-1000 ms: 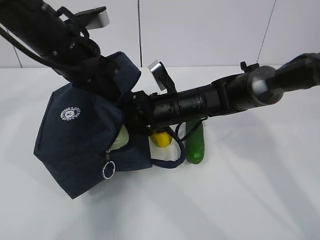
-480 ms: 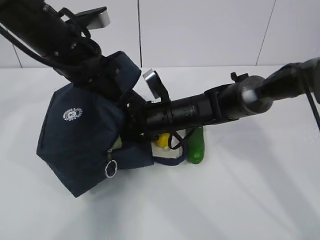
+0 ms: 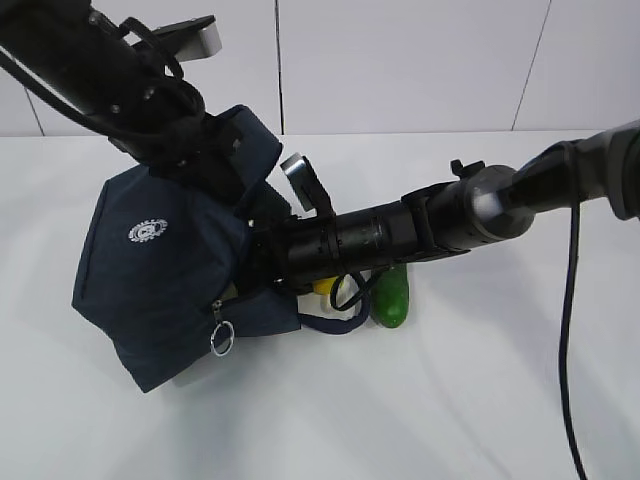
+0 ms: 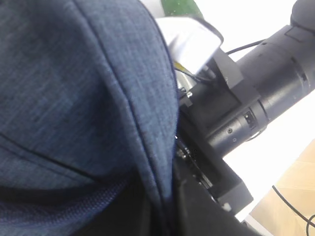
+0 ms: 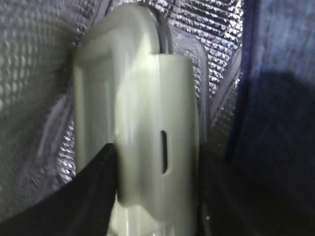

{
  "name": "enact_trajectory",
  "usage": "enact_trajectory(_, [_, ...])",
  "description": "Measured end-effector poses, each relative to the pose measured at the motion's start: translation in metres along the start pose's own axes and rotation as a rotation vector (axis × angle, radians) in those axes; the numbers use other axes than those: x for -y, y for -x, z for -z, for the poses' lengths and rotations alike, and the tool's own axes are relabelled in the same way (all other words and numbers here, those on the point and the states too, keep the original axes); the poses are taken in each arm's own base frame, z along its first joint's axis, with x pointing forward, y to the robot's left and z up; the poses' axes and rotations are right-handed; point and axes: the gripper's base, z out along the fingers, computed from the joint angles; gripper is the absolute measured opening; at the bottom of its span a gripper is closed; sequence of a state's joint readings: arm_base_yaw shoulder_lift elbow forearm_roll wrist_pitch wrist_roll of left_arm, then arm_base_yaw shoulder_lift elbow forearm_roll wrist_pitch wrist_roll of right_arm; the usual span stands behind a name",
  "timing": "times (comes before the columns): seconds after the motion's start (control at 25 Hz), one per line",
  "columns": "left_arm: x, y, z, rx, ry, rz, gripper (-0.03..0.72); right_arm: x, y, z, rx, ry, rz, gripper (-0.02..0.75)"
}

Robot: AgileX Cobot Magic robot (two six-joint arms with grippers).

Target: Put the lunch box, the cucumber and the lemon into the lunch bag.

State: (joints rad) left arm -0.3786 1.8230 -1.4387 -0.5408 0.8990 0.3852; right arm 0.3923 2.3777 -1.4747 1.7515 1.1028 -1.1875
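Observation:
The navy lunch bag [image 3: 165, 280] lies tilted at the left, with its opening to the right. My left gripper [image 4: 165, 211] is shut on the bag's top flap [image 3: 245, 135] and holds it up; its jaws are mostly buried in fabric. My right arm [image 3: 380, 240] reaches into the opening, and its gripper is hidden there in the exterior view. In the right wrist view my right gripper [image 5: 157, 211] is shut on the lunch box [image 5: 147, 123], green lid facing me, inside the silver lining [image 5: 29, 98]. The lemon [image 3: 325, 287] and the cucumber [image 3: 390, 297] lie beside the bag under the right arm.
The zipper's metal ring pull [image 3: 221, 343] hangs at the bag's front corner. A loop handle [image 3: 335, 325] lies on the white table [image 3: 480, 400] by the lemon. The right arm's cable [image 3: 568, 330] hangs at the right.
My right arm has pushed further left into the bag. The pale edge of the lunch box that showed at the opening is now hidden in the exterior view.

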Motion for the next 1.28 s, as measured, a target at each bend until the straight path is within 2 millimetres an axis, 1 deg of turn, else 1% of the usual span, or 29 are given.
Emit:
enact_trajectory(0.24, [0.000,0.000,0.000,0.000,0.000,0.000,0.017,0.000,0.000,0.000,-0.002,-0.001,0.011,0.359])
enact_trajectory(0.56, [-0.001,-0.001,0.000,-0.004,0.005,-0.004,0.017,0.000,-0.003,0.000,-0.040,0.001,0.042,0.461])
enact_trajectory(0.76, [-0.001,-0.001,0.000,-0.004,0.007,-0.006,0.017,-0.006,0.000,0.002,-0.060,0.001,0.080,0.469])
enact_trajectory(0.84, [-0.001,-0.001,0.000,-0.004,0.007,-0.008,0.017,-0.009,0.004,0.007,-0.054,0.004,0.093,0.469])
enact_trajectory(0.96, [-0.001,-0.001,0.000,-0.004,0.005,-0.006,0.017,-0.016,0.015,0.020,-0.022,0.009,0.111,0.469])
enact_trajectory(1.28, [0.000,0.000,0.000,-0.002,0.001,-0.003,0.017,-0.024,0.038,0.066,0.029,-0.034,0.144,0.469])
